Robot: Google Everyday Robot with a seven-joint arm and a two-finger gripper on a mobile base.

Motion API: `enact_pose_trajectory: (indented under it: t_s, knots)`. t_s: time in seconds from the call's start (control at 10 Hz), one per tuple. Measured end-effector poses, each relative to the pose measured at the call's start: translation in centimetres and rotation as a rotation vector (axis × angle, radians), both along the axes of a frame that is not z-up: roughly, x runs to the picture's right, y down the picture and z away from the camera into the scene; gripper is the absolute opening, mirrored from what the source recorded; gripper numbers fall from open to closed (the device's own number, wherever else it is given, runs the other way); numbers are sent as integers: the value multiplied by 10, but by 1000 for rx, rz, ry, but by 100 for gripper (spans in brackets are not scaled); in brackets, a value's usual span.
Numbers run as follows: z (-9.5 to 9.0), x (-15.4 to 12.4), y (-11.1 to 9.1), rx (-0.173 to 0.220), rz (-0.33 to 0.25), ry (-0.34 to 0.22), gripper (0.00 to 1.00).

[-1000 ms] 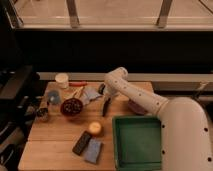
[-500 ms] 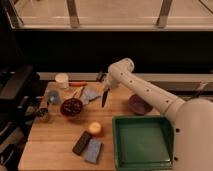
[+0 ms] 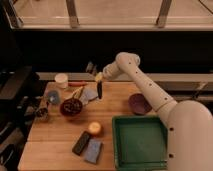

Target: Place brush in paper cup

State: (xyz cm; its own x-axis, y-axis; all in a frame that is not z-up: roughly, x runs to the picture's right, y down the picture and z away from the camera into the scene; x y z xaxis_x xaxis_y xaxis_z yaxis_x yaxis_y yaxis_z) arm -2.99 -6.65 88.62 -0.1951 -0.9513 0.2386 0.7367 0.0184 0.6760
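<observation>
Ok so, closest edge of the wooden table (image 3: 50,145): a flat black slab (image 3: 81,142) with a grey-blue pad (image 3: 93,150) lying right next to it, touching or nearly. To the right is a big green tray (image 3: 122,150), nothing visible in it. Just behind the slab there's a small orange ball (image 3: 94,128).

Middle of the table: a dark red bowl (image 3: 71,106) with some dark stuff in it, can't tell what. A small tin (image 3: 42,114) sits left of it near the edge, and a light blue cup (image 3: 52,96) is just behind the tin. A purple bowl (image 3: 139,103) is over on the right.

Further back, the gripper (image 3: 98,77) is up in the air above the back half of the table, clamped tight around the middle of the brush (image 3: 100,90). The brush hangs pretty much straight down, with its lower end over the right edge of a blue cloth (image 3: 89,95). Can't tell if the tip touches.

An orange-red tool (image 3: 77,84) lies left of the gripper. The paper cup (image 3: 61,80) stands upright in the far left corner, apart from the brush.
</observation>
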Motion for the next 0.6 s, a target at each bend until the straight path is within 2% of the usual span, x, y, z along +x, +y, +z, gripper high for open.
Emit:
enact_pose_trajectory:
  t_s: [0.2,0.3,0.5,0.6]
  knots:
    - [-22,-28,-13,51,-72,-251,0]
    - [-31,-35,-18,82,-88,-339,0]
    - [-45,-48,-24,140,-112,-473,0]
    - [-48,-49,-25,156,-115,-503,0]
